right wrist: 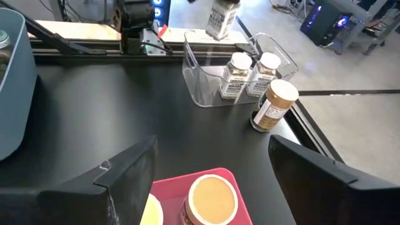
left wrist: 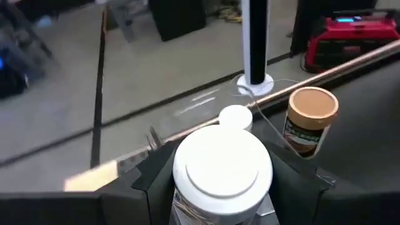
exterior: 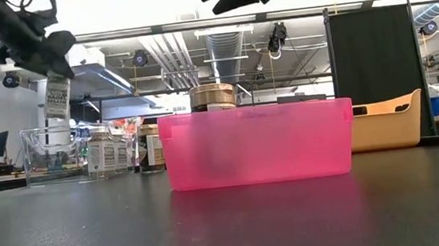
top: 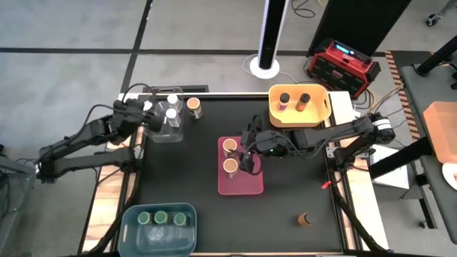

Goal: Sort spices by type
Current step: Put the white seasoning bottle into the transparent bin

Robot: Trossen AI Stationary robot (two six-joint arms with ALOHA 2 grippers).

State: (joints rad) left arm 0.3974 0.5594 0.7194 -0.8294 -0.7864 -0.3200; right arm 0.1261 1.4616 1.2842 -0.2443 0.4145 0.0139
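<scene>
A: So, where are the spices?

B: 2 orange-lidded jars (top: 230, 156) stand in the pink bin (top: 240, 185), 2 dark-lidded jars (top: 294, 99) in the yellow bin (top: 318, 114), 3 green-lidded jars (top: 161, 217) in the blue bin (top: 157, 238). 2 white-lidded jars (right wrist: 248, 74) sit in the clear bin (right wrist: 200, 90), and an orange-lidded jar (right wrist: 274, 105) stands just beside it. 1 dark jar (top: 305, 219) stands alone on the table (top: 178, 171).

A: And the grippers?

B: Left gripper (left wrist: 222, 187) is clamped around another white-lidded jar (left wrist: 222, 167), raised above the clear bin. Right gripper (right wrist: 209, 172) hovers over the pink bin, fingers spread, holding nothing.
</scene>
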